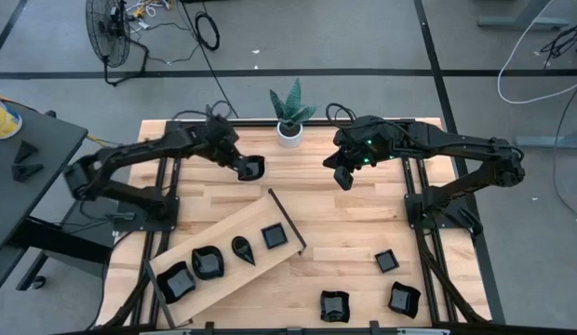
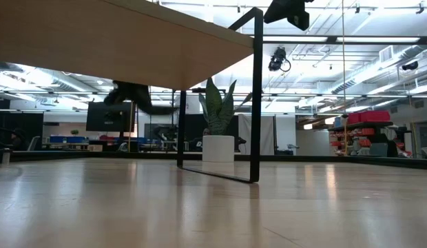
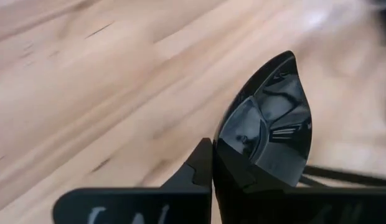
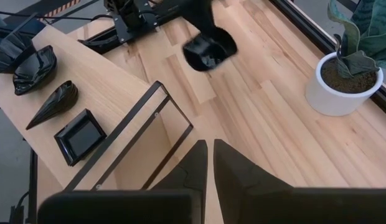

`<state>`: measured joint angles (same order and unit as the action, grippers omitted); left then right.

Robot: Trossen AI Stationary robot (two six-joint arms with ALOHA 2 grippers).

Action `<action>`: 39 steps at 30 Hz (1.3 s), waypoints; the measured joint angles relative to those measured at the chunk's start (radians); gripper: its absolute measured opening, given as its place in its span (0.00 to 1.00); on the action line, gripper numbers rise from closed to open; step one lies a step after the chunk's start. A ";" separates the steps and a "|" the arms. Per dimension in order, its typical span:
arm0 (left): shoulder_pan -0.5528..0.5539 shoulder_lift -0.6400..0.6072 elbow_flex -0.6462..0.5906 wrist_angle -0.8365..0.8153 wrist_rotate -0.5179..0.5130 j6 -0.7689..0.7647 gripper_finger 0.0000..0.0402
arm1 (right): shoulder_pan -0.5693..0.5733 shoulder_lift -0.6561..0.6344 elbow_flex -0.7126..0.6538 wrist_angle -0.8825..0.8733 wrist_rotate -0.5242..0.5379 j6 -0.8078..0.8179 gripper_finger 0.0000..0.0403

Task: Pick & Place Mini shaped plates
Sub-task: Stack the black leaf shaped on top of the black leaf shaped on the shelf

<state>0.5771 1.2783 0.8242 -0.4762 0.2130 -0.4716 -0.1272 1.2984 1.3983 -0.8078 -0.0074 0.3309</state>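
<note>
On the left, the raised wooden board (image 1: 223, 244) slants across the table (image 1: 363, 214) with four black mini plates on it: a wavy one (image 1: 176, 280), a rounded one (image 1: 207, 262), a teardrop one (image 1: 243, 248) and a square one (image 1: 274, 236). Behind it, the left pincer (image 1: 248, 168) is clamped on the edge of a squarish black plate (image 3: 268, 127), holding it over the bare table near the back. Just to its right stands the white pot with the green plant (image 1: 290, 119). Further right, the right pincer (image 1: 343, 177) hangs above the table, its fingers pressed together on nothing. Three more black plates (image 1: 387, 261) lie on the table at the front right.
</note>
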 joint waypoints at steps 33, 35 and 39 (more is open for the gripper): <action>-0.394 -0.262 0.520 -0.525 0.219 0.639 0.00 | 0.000 0.000 0.000 -0.001 0.000 -0.008 0.08; -0.432 -0.259 0.524 -0.545 0.218 0.645 0.00 | 0.000 0.000 0.000 -0.001 0.000 -0.007 0.08; -0.507 -0.228 0.524 -0.616 0.212 0.631 0.00 | 0.000 0.000 0.000 -0.001 0.000 -0.007 0.08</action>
<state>0.0697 1.0506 1.3483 -1.0925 0.4252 0.1592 -0.1272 1.2984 1.3983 -0.8089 -0.0078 0.3237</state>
